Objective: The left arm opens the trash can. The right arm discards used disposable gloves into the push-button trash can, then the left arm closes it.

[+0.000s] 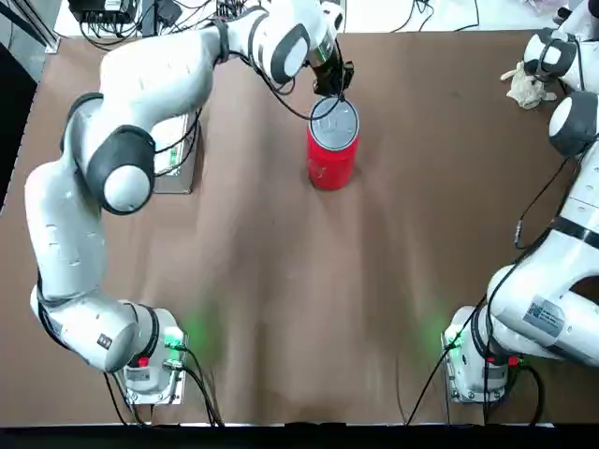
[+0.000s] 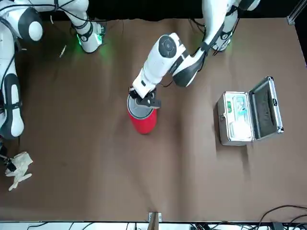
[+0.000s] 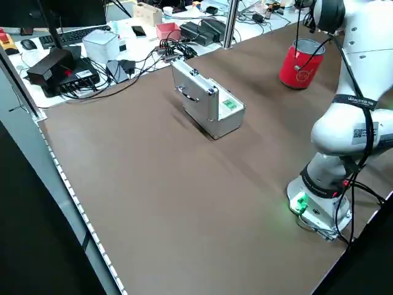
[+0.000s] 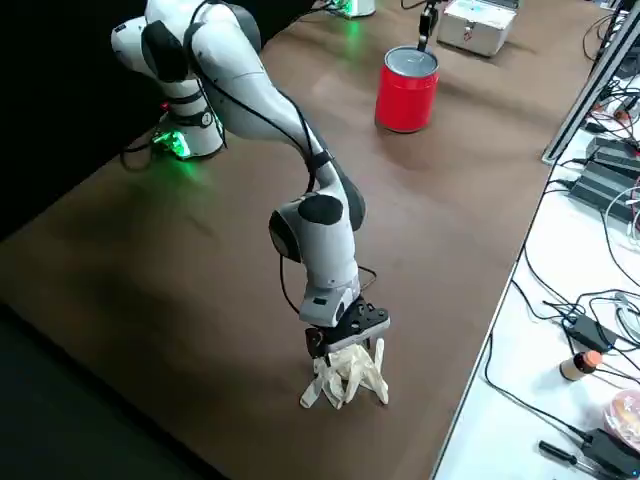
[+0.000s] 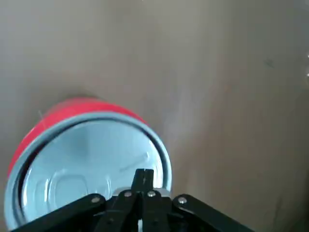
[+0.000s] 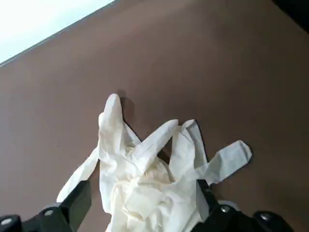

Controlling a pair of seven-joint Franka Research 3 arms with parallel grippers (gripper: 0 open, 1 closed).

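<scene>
Trash can (image 1: 332,154) upright mid-counter, lid still down; left gripper (image 5: 143,181), fingers closed together, sits directly over lid's far edge, ready to press. Right gripper (image 6: 140,212), fingers spread around gloves (image 6: 145,169), at counter's far right corner

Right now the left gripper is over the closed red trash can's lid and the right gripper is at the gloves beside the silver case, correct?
Not quite. The gloves lie at the far corner on the robot's right, well away from the silver case, as the front view shows. The left gripper is indeed over the trash can.
</scene>
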